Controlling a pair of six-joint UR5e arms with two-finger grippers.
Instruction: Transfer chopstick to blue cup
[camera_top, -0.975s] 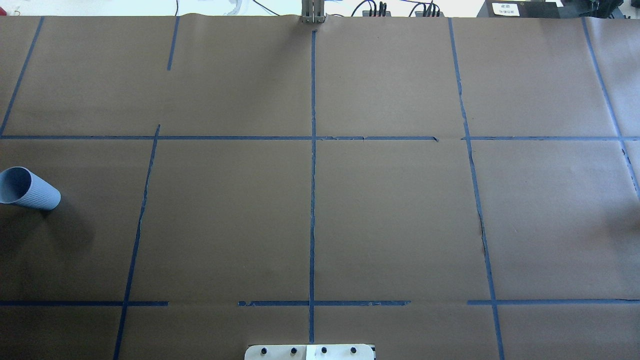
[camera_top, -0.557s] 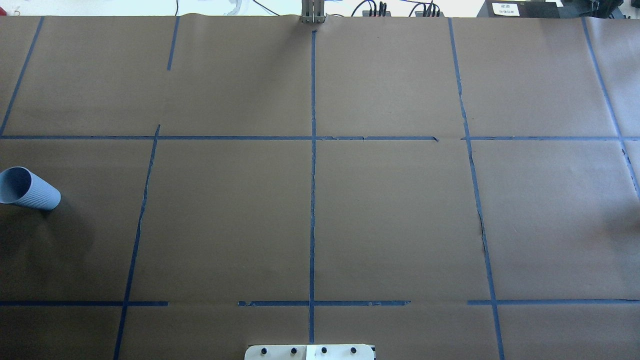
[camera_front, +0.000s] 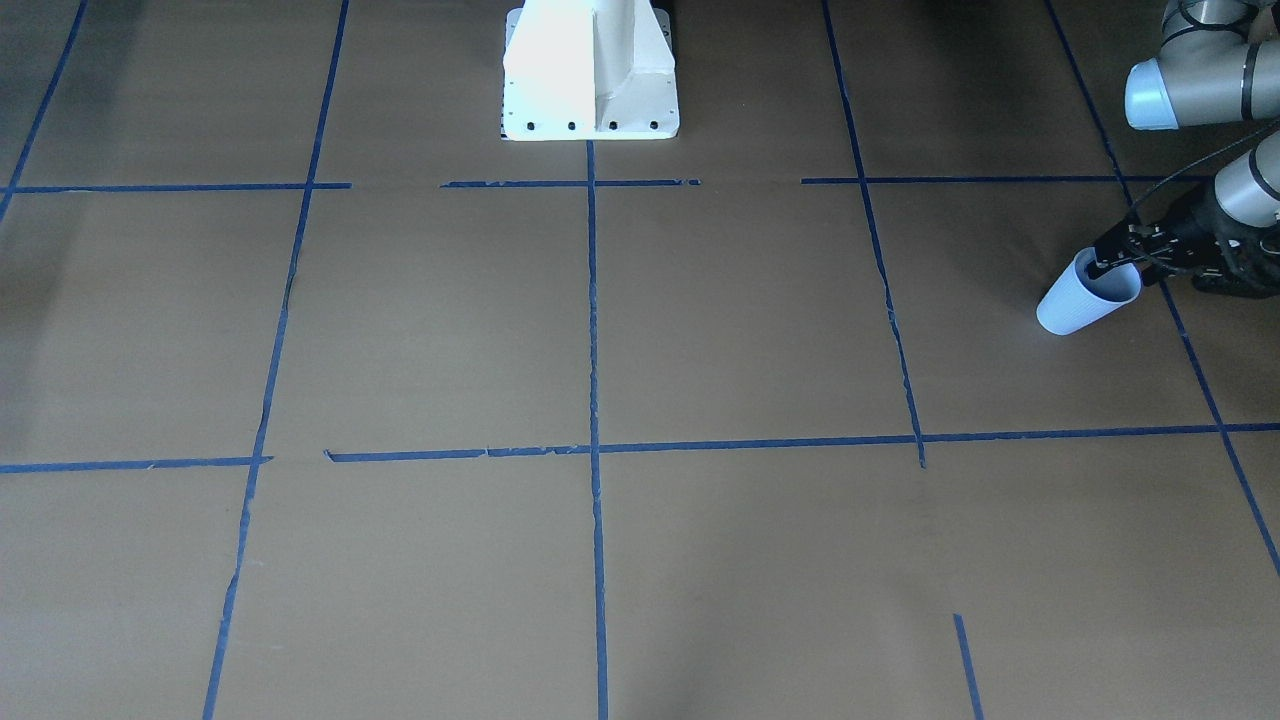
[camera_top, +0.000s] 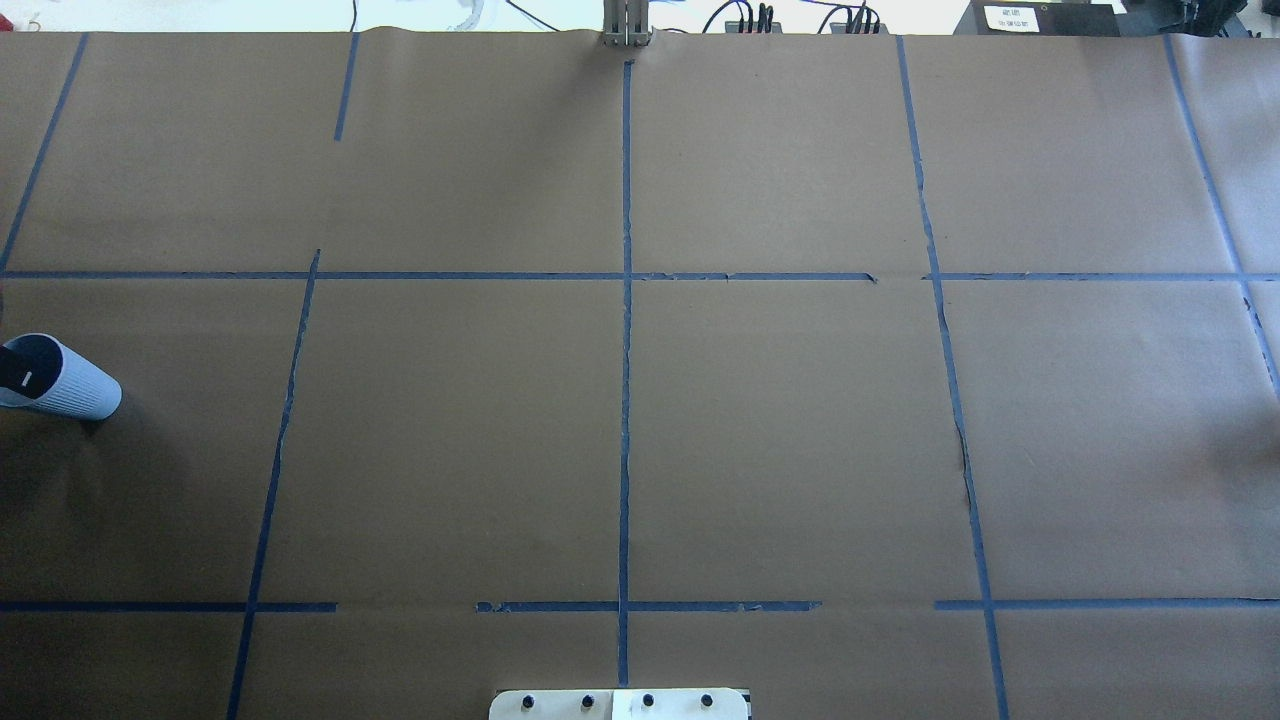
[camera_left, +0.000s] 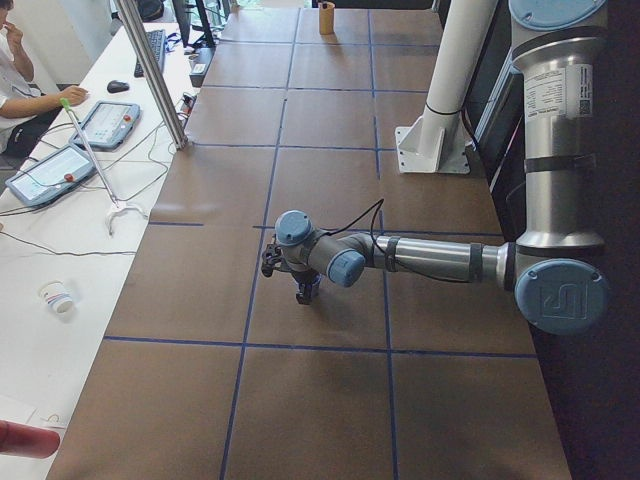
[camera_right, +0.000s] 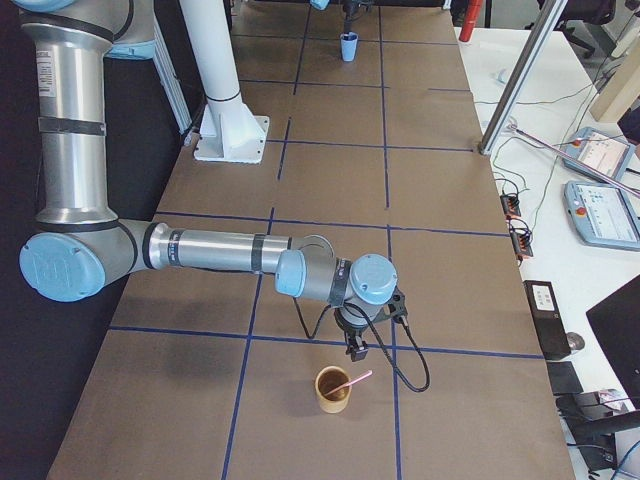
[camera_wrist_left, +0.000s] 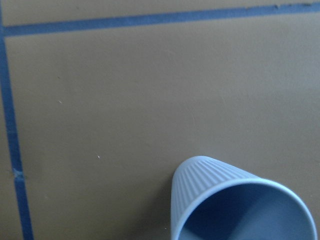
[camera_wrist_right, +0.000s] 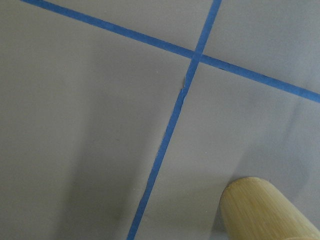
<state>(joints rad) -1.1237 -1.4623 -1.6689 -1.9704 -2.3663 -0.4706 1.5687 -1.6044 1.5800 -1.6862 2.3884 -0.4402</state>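
Observation:
The blue cup (camera_front: 1073, 306) stands upright near the table's end on my left; it also shows in the overhead view (camera_top: 78, 386) and, ribbed, in the left wrist view (camera_wrist_left: 215, 182). My left gripper (camera_front: 1110, 262) hangs over its rim, its dark tip showing in the overhead view (camera_top: 18, 372); I cannot tell if it is open or shut. The pinkish chopstick (camera_right: 354, 380) leans in a bamboo cup (camera_right: 332, 392) at the opposite end. My right gripper (camera_right: 356, 349) hovers just above and behind that cup; it is open. The bamboo cup shows in the right wrist view (camera_wrist_right: 262, 212).
Brown paper with blue tape lines covers the table. The white robot base (camera_front: 590, 70) stands at the middle of my edge. A metal post (camera_top: 627, 25) rises at the far edge. An operators' desk with tablets (camera_left: 60, 165) runs alongside the table.
In the overhead view my left gripper's dark tip has come in from the left edge over the blue cup's rim. The cup has not moved.

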